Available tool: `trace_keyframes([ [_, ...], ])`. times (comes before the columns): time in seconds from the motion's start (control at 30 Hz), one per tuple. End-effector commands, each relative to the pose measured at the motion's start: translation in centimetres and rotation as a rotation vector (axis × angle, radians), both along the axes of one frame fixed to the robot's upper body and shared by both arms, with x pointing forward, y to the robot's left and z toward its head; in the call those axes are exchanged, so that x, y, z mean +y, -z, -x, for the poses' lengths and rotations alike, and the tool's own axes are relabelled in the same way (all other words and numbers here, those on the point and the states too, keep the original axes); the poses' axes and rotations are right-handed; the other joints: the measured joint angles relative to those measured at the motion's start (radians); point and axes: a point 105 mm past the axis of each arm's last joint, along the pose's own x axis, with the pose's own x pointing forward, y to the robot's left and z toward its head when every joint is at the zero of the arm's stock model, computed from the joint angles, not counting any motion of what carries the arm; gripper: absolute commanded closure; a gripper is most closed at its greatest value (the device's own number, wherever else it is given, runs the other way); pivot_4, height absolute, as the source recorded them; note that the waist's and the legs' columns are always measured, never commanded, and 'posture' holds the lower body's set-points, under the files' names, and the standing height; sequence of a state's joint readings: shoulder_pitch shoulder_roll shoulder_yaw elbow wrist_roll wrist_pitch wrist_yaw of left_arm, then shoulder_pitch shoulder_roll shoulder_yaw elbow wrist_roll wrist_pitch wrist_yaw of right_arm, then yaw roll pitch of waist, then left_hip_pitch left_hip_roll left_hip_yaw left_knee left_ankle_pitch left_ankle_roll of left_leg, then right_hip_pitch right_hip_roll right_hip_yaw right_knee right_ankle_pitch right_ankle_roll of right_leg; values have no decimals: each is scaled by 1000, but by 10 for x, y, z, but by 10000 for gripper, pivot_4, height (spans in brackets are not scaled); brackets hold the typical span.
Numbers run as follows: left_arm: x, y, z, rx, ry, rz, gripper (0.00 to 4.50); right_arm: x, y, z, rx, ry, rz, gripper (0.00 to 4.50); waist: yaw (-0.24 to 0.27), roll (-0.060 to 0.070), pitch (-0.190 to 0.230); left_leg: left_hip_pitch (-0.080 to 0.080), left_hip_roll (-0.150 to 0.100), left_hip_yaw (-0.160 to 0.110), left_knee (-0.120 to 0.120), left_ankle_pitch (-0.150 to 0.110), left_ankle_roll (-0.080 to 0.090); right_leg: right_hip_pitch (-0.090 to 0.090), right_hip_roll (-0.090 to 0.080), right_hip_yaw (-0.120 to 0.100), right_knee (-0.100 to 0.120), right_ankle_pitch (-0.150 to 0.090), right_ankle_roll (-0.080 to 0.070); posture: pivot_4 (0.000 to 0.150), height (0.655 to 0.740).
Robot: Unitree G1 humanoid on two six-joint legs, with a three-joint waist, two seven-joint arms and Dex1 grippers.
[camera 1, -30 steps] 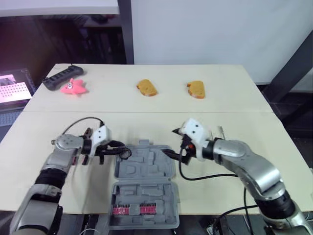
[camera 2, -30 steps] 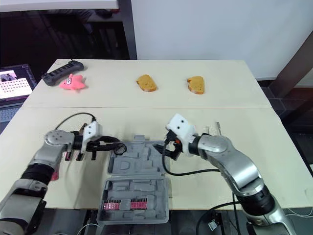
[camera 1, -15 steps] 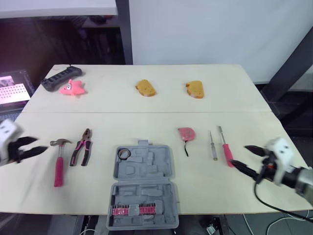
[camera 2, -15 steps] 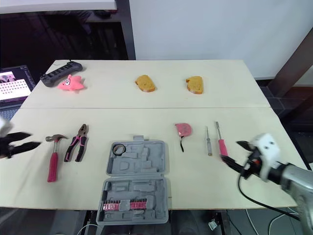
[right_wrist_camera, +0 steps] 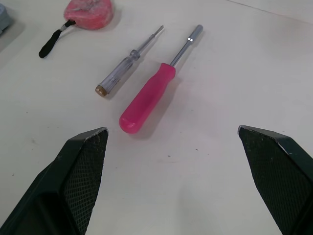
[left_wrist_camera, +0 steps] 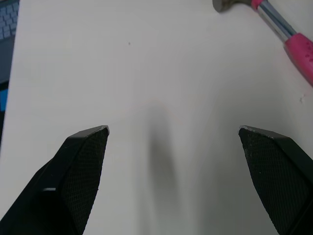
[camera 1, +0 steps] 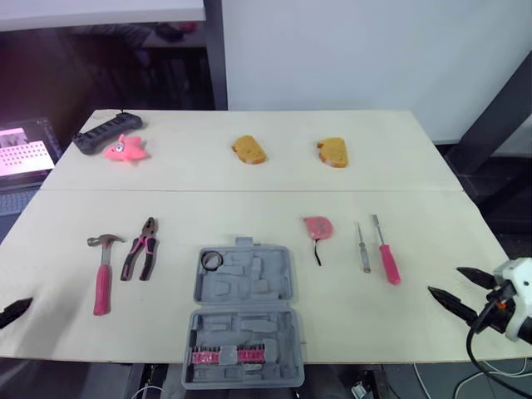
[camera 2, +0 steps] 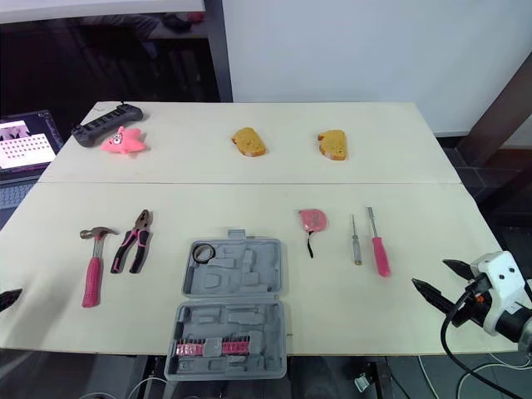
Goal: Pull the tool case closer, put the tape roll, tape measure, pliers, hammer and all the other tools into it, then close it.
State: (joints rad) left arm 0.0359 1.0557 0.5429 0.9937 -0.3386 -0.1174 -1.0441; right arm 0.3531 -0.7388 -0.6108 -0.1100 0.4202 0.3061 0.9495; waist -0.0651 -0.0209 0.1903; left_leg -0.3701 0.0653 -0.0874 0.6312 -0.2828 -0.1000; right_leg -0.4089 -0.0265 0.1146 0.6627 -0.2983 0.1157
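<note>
The grey tool case (camera 1: 249, 328) lies open at the table's front middle, with a pink bit strip in its near half. A black tape roll (camera 1: 210, 260) rests in its far left corner. The pink-handled hammer (camera 1: 101, 278) and pliers (camera 1: 140, 258) lie left of the case. Right of it are the pink tape measure (camera 1: 317, 227), a clear screwdriver (camera 1: 362, 247) and a pink screwdriver (camera 1: 387, 259). My right gripper (camera 1: 445, 280) hovers open near the front right edge, empty. My left gripper (left_wrist_camera: 173, 132) is open over bare table left of the hammer (left_wrist_camera: 288, 29).
At the back of the table are a black power strip (camera 1: 100, 133), a pink star toy (camera 1: 125, 148) and two bread pieces (camera 1: 249, 150) (camera 1: 332, 152). A laptop (camera 1: 23, 148) sits beyond the left edge.
Both arms have drawn back from the case to the table's outer front corners. My left gripper has opened, and the tape roll now lies in the case.
</note>
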Motion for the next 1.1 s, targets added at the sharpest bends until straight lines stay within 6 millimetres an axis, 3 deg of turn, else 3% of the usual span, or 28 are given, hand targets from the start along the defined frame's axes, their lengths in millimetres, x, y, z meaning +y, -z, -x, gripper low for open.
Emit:
trace_keyframes([
  [0.03,-2,-12,-8,-53,20,-22,627,-2,-12,-2,-45,1,5,0,2,0,0,0,0,0,0,0,0,0,0,0,0,0,0,1500,7400],
  [0.17,-19,-9,-23,-73,94,-24,627,15,-21,-7,-74,-36,4,0,2,2,0,0,0,0,0,0,0,0,0,0,0,0,0,1500,7400],
  [0.27,-50,-16,-46,-135,198,-2,627,39,-28,-11,-94,-69,10,0,2,2,0,0,0,0,0,0,0,0,0,0,1,1,3,1500,7400],
  [0.4,-90,-23,-67,-169,288,68,627,87,-42,-13,-116,-140,-53,0,9,2,0,-1,0,0,0,0,0,0,0,0,1,2,3,1500,7400],
  [0.53,-133,-25,-82,-187,404,102,627,138,-42,-14,-108,-200,-89,0,9,2,0,0,0,0,1,0,0,0,0,0,1,2,3,1500,7400],
  [0.63,-171,-29,-81,-208,570,109,627,156,-35,-25,-105,-119,-86,0,11,1,0,-1,0,0,1,0,0,0,0,0,1,2,3,1500,7400],
  [0.73,-207,-27,-62,-150,789,175,627,175,-15,-35,-67,3,-86,0,9,0,-1,-1,0,-1,1,0,0,-1,0,0,1,2,3,1500,7400],
  [0.9,-234,-24,-43,-97,1004,177,627,186,4,-51,-34,171,-90,0,12,1,-1,-2,0,0,1,0,-1,-2,0,1,1,0,0,1500,7400],
  [1.1,-245,-22,-44,-101,1083,153,627,190,16,-76,-38,289,-76,0,19,1,-1,-2,0,0,1,0,-1,-3,0,1,0,0,-1,1500,7400],
])
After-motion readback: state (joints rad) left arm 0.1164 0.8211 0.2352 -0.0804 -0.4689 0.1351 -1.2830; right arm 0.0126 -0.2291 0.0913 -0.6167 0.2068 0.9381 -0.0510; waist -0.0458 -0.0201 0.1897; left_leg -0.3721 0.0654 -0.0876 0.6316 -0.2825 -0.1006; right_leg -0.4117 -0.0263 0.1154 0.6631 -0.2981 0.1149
